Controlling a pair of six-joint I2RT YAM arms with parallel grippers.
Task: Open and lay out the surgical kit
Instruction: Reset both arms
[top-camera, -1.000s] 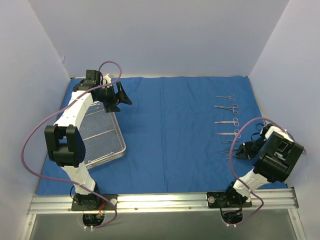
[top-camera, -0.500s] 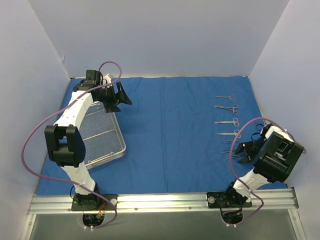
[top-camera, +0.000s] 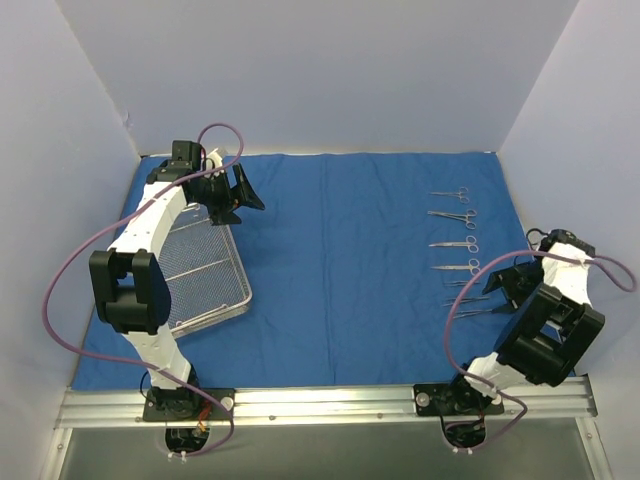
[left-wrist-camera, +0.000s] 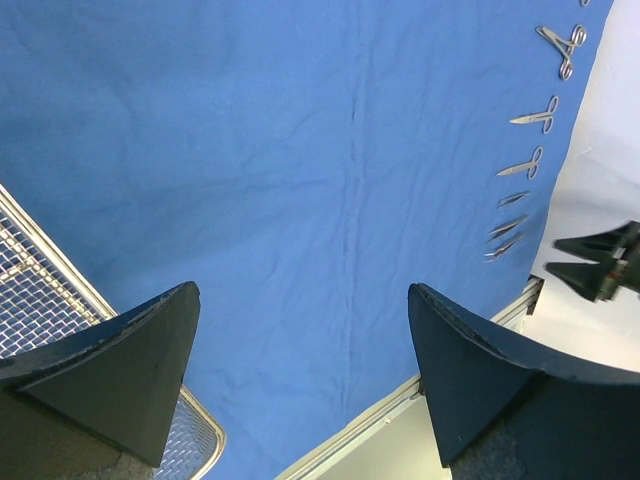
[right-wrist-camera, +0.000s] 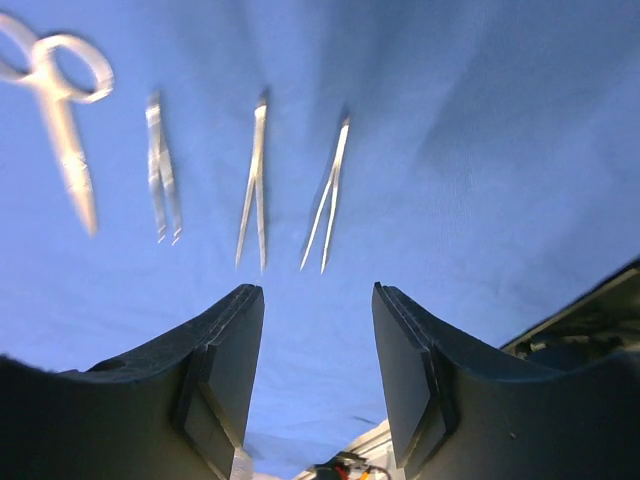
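Right gripper (right-wrist-camera: 317, 295) parted and empty, poised just over the instruments (right-wrist-camera: 257, 150) rowed down the right side of the blue cloth (top-camera: 350, 260). Lift straight up, keeping well clear, nudging nothing out of line.

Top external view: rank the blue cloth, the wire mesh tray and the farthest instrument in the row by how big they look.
1. The blue cloth, by far the largest.
2. The wire mesh tray, lying on the cloth's left side.
3. The farthest instrument, just a thin sliver.
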